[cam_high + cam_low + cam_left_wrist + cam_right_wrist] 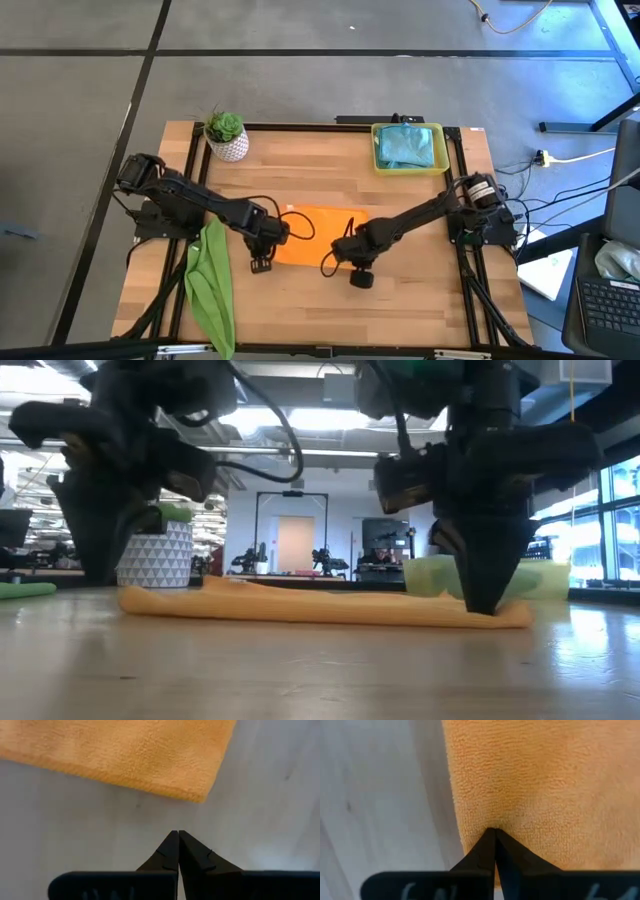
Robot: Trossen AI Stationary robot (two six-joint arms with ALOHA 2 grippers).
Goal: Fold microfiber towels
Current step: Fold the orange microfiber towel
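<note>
An orange towel [320, 235] lies folded flat in the middle of the table; it also shows in the low view [320, 605]. My left gripper [262, 262] is shut and empty. Its tips [177, 834] stand over bare table just off the towel's corner [202, 797]. My right gripper [335, 258] is shut, with its tips on the towel near one edge. A lime green towel [210, 285] lies bunched at the near left, with its end over the table's front edge. Teal towels [408, 145] lie in the yellow tray [380, 165]. My right gripper touches the orange towel's top face [492, 822] with its shut fingertips, close beside one edge [455, 810]. The fingers point down from above [485, 605]. The towel lies flat on the table under them.
A potted plant in a white pot [226, 135] stands at the far left corner. The yellow tray is at the far right. Bare wood shows along the near edge [400, 310]. Cables and a laptop lie off the table to the right.
</note>
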